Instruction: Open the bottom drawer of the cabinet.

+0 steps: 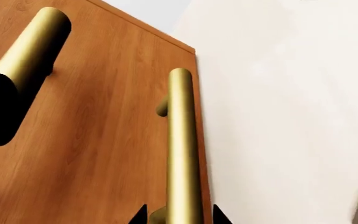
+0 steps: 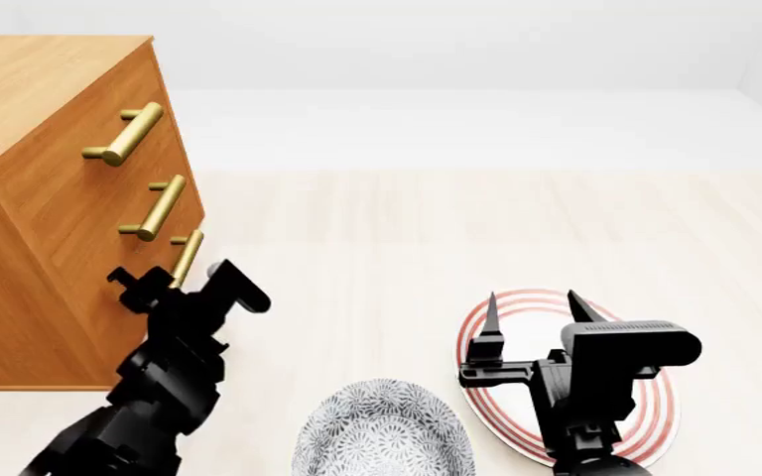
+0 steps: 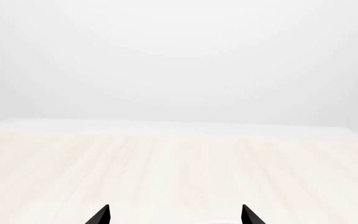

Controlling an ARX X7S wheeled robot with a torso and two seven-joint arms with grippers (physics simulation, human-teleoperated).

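The orange-brown cabinet (image 2: 51,198) stands at the left with three stacked drawers. The bottom drawer (image 2: 156,297) looks closed, and its brass handle (image 2: 186,256) is the lowest of the three. My left gripper (image 2: 180,281) is at that handle. In the left wrist view the handle (image 1: 182,149) runs between my left gripper's (image 1: 179,217) two dark fingertips, with a gap on each side, so the jaws are open around it. My right gripper (image 2: 532,307) is open and empty above a plate; in the right wrist view (image 3: 175,215) it faces bare floor.
A red-striped white plate (image 2: 646,416) lies on the floor under my right gripper. A grey patterned bowl (image 2: 381,431) sits in front of me. The middle drawer's handle (image 1: 33,51) is close beside my left gripper. The pale floor (image 2: 487,228) reaches to a white wall.
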